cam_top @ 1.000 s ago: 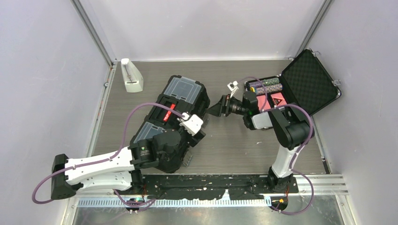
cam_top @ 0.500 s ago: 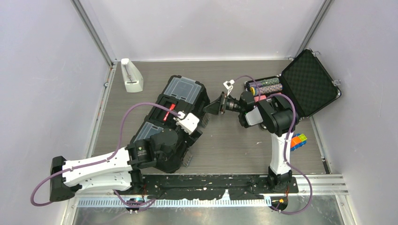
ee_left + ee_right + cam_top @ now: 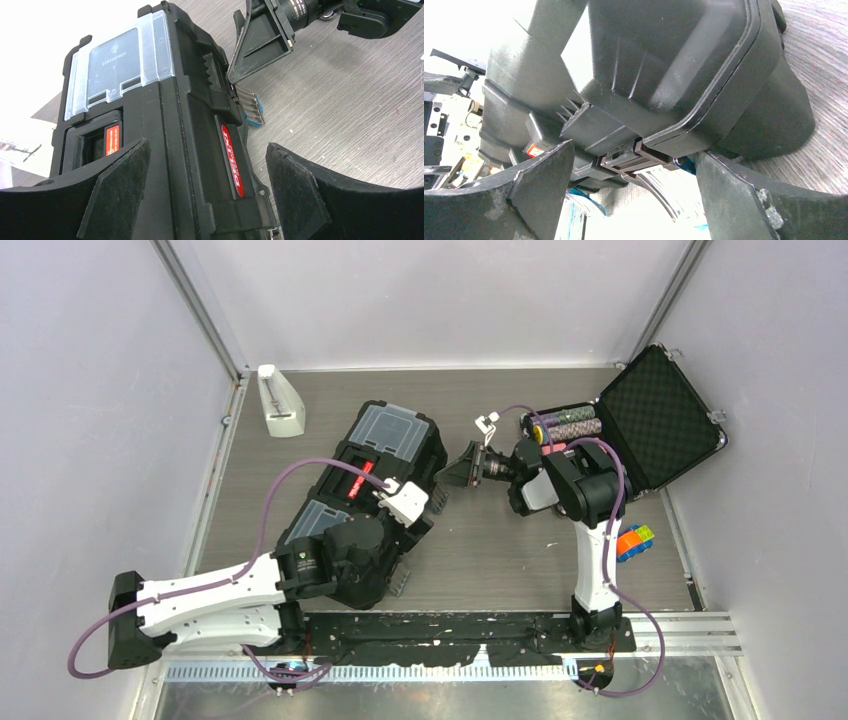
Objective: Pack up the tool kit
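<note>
The black tool kit box lies shut at an angle left of centre, with clear grey lid compartments and a red-labelled handle. My left gripper hangs open over its front edge. In the left wrist view the left gripper straddles that edge and the red label. My right gripper is open at the box's right end. In the right wrist view the right gripper frames a latch hanging loose under the lid seam. No loose tools show.
A smaller foam-lined case stands open at the back right, holding poker chips. A coloured cube lies beside the right arm. A white object stands at the back left. Frame walls enclose the table.
My right arm has swung its elbow in, uncovering the coloured cube, and its gripper has crept left toward the box's end. The left arm has barely shifted.
</note>
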You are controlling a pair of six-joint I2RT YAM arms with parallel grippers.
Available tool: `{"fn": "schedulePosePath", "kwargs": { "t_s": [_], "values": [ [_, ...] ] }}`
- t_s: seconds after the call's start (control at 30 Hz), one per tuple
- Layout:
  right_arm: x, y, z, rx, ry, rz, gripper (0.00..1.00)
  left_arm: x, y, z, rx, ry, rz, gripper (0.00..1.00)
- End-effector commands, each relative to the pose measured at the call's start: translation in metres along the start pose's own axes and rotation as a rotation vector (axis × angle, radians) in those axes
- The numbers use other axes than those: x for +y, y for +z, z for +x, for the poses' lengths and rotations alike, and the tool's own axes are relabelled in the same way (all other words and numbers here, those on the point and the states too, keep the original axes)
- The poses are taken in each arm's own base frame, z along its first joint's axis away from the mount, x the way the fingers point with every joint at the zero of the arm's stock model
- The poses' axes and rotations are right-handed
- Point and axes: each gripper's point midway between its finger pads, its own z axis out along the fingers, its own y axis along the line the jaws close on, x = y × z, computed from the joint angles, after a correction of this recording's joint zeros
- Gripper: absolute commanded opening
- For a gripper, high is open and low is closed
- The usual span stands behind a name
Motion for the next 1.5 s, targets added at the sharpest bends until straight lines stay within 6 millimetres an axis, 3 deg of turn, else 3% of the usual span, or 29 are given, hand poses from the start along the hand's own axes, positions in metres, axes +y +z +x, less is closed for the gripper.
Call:
{"fn": "schedulePosePath", "kwargs": {
  "t_s": [0.0, 0.33, 0.5, 0.77, 0.97, 1.47],
  "values": [
    [0.035, 0.0, 0.006, 0.06, -0.073, -0.119, 0.91, 0.003, 0.001, -0.019, -0.034, -0.012, -0.004, 0.86],
    [0.047, -0.01, 0.016, 0.121, -0.031, -0.144, 0.71, -0.001, 0.006, -0.029, -0.033, 0.048, 0.024, 0.86],
    [0.056, -0.016, 0.021, 0.15, -0.027, -0.158, 0.64, -0.011, 0.016, -0.024, -0.002, 0.106, 0.071, 0.86],
    [0.061, -0.026, 0.029, 0.16, -0.011, -0.152, 0.64, 0.022, 0.046, 0.041, 0.287, 0.064, -0.059, 0.72],
    [0.062, -0.027, 0.031, 0.162, 0.002, -0.149, 0.63, 0.044, 0.063, 0.076, 0.421, 0.06, -0.158, 0.65],
    [0.07, -0.039, 0.05, 0.189, 0.165, -0.092, 0.4, 0.042, 0.078, 0.064, 0.383, 0.052, -0.127, 0.62]
  ]
}}
